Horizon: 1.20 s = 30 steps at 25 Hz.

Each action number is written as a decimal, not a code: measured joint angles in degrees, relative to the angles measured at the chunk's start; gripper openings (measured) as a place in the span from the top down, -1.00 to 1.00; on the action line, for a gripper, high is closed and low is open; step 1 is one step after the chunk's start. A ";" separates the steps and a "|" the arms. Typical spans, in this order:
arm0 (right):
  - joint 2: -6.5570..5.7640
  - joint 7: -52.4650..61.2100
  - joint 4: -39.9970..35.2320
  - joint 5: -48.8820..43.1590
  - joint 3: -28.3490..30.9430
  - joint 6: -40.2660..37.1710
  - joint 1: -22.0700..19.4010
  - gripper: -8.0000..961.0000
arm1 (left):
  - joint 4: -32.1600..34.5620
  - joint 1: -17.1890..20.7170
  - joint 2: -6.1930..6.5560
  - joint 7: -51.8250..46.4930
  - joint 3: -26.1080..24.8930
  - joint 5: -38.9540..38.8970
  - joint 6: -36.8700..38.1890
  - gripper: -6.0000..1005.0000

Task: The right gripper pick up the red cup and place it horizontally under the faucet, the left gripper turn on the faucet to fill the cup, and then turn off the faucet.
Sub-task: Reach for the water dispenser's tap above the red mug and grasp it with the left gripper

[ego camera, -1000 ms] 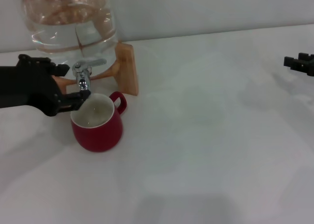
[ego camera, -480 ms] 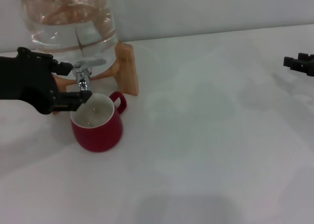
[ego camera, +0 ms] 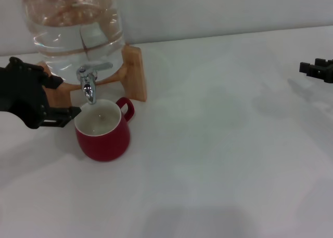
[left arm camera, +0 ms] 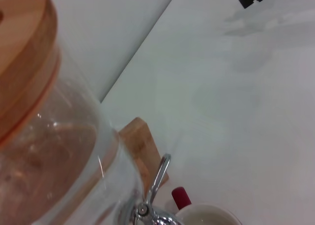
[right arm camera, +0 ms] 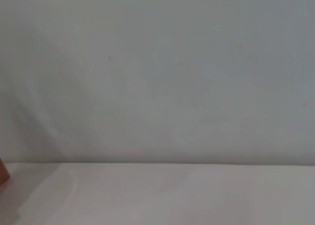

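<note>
red cup (ego camera: 103,134) under faucet (ego camera: 89,83), left tool (ego camera: 65,98) beside

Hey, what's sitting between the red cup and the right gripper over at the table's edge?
Nothing: in the head view, only bare white table lies between the red cup and the right gripper.

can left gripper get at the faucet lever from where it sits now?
Probably yes. The left gripper sits open just beside the faucet, nothing between them. The red cup stands below the spout, clear of the lever.
</note>
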 joint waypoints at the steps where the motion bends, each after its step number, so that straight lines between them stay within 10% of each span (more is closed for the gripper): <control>1: 0.00 0.00 -0.01 0.00 0.00 0.00 0.00 -0.15 | 0.16 -0.05 -0.01 0.29 0.07 0.01 0.03 -0.32; 30: 0.79 0.13 -0.05 0.32 0.00 -0.74 -0.47 -0.15 | -5.17 -1.96 -0.32 7.52 6.10 1.22 12.97 -0.33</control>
